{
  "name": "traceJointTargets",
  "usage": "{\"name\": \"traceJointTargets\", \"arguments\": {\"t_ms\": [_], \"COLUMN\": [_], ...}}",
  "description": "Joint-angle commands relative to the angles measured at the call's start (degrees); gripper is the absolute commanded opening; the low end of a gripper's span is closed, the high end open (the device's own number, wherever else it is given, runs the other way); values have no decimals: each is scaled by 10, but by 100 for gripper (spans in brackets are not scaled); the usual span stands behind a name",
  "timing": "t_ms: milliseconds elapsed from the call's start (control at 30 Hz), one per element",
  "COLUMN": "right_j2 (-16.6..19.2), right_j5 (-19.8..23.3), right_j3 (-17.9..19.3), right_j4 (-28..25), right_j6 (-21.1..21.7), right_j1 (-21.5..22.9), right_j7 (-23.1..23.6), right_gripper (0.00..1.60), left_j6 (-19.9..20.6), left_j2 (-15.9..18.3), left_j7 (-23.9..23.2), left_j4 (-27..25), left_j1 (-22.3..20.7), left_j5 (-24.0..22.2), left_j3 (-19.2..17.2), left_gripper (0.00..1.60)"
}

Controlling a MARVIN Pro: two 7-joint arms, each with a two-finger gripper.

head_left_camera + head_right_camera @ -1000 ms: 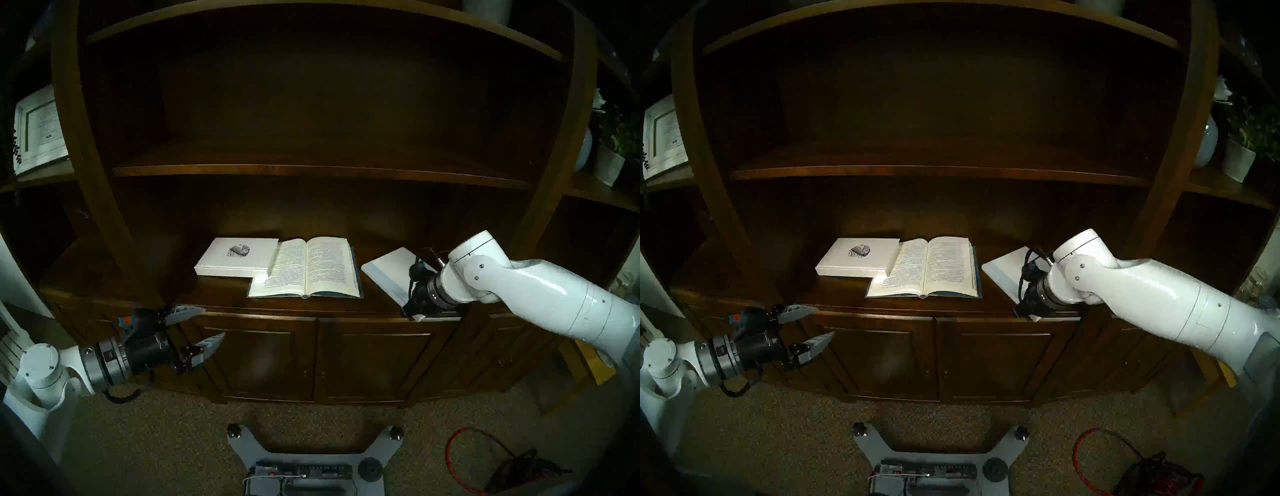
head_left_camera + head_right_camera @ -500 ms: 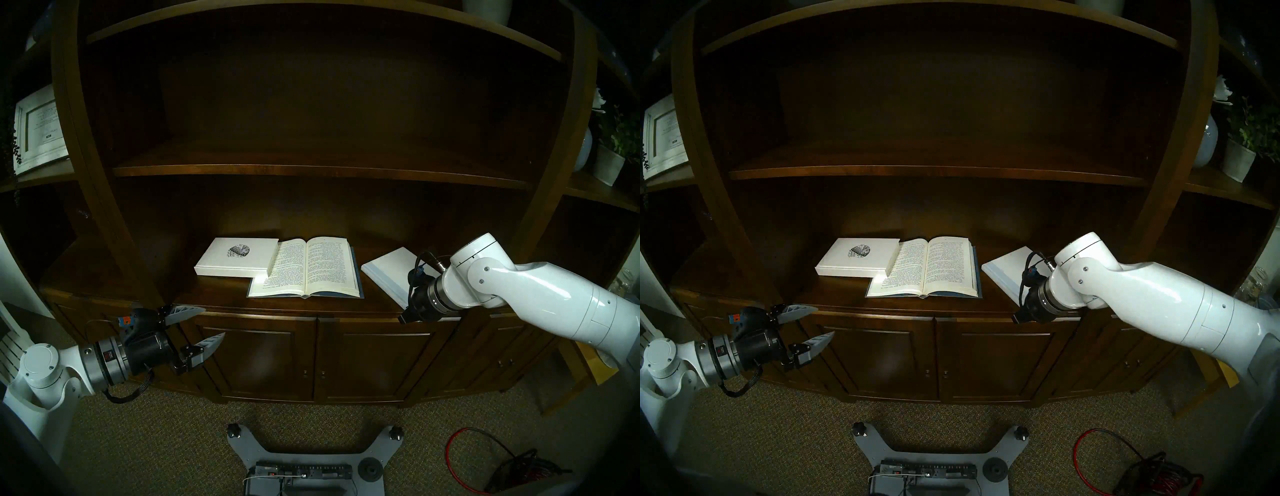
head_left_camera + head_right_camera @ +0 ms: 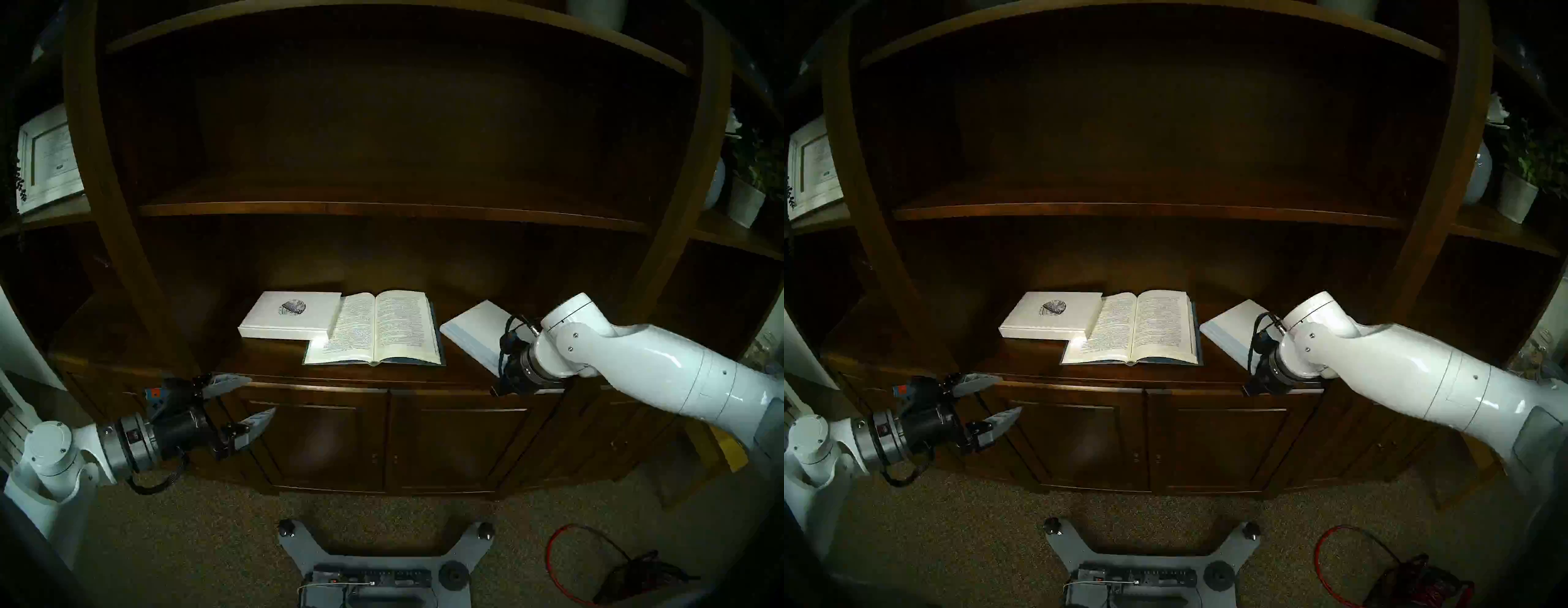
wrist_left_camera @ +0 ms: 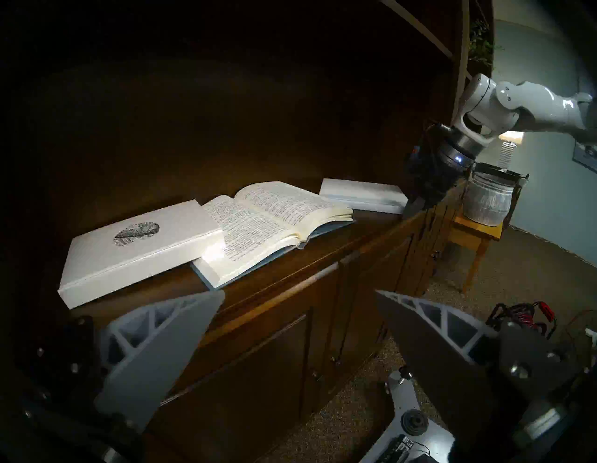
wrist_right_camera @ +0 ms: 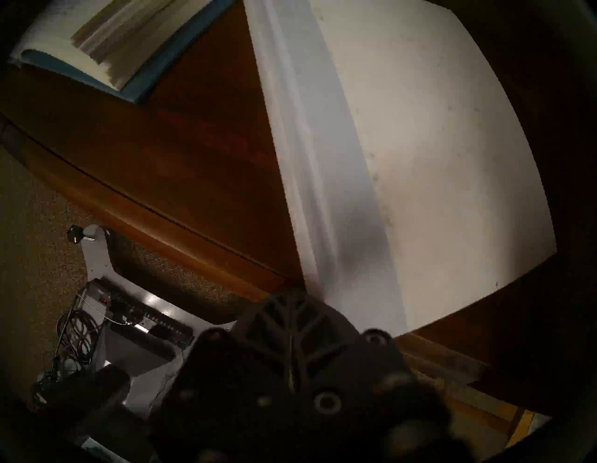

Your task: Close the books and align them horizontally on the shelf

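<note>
Plain white book [image 3: 477,329] on the tabletop [image 3: 271,361] has rotated slightly since earlier, right end effector [image 5: 292,310] fingers together at its 6 o'clock corner. Contact unclear. Left end effector [image 3: 246,401] apart, unchanged.

The dark-brown wooden shelf [image 3: 263,361] is carrying three books: the speckled white book [image 3: 288,316] is lying closed at the left, the blue book [image 3: 377,329] is lying open in the middle, its left page tucked under the white one, and the plain white book [image 3: 475,329] is lying askew at the right.
</note>
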Motion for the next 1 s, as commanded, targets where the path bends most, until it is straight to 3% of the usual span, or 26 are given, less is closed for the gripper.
{"name": "traceJointTargets", "arguments": {"t_ms": [0, 600, 967], "right_j2": [6, 32, 52], "right_j5": [-36, -29, -4], "right_j3": [4, 2, 18], "right_j4": [15, 9, -38], "right_j6": [-2, -2, -2], "right_j1": [27, 44, 56], "right_j7": [-25, -12, 22], "right_gripper": [0, 0, 0], "left_j6": [-3, -3, -3], "left_j2": [0, 0, 0], "left_j7": [-1, -1, -1], "left_j4": [-9, -9, -9], "left_j1": [-4, -5, -5], "left_j5": [-4, -4, -4], "left_j3": [-6, -5, -5], "left_gripper": [160, 160, 160]}}
